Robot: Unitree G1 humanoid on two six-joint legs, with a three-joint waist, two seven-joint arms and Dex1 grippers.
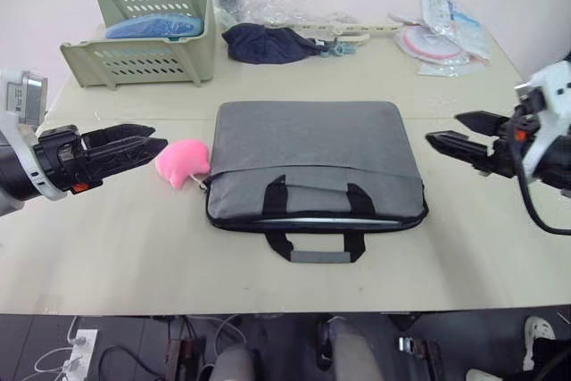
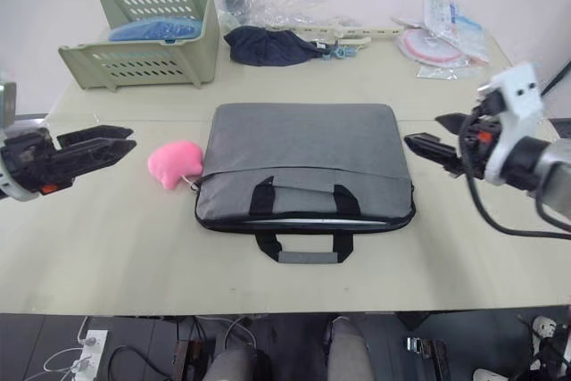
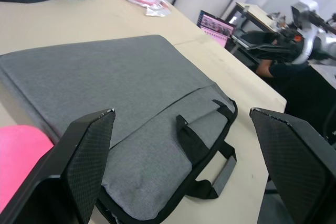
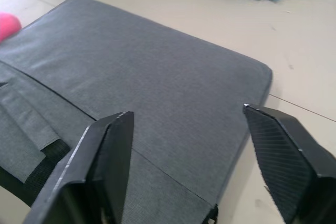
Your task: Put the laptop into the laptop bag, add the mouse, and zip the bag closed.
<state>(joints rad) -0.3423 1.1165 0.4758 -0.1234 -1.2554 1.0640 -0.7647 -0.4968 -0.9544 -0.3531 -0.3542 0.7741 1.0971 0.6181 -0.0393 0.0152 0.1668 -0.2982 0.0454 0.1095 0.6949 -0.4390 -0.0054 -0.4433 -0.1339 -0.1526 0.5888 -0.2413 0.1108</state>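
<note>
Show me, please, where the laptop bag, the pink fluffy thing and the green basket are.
laptop bag (image 1: 308,144): left eye view, middle of its grey top panel.
pink fluffy thing (image 1: 183,161): left eye view, its centre.
green basket (image 1: 134,62): left eye view, its slotted front wall.

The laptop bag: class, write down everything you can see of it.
The laptop bag is flat grey fabric with black trim and two black strap handles at its near edge. It lies flat, mid-table, between the two open tools, neither touching it. A pale silver strip shows along its near opening. The pink fluffy blob sits against its left side.

Left black two-fingered gripper (image 1: 147,142) held level, fingers spread, pointing inward; right black two-fingered gripper (image 1: 444,131) likewise, fingers spread.
</note>
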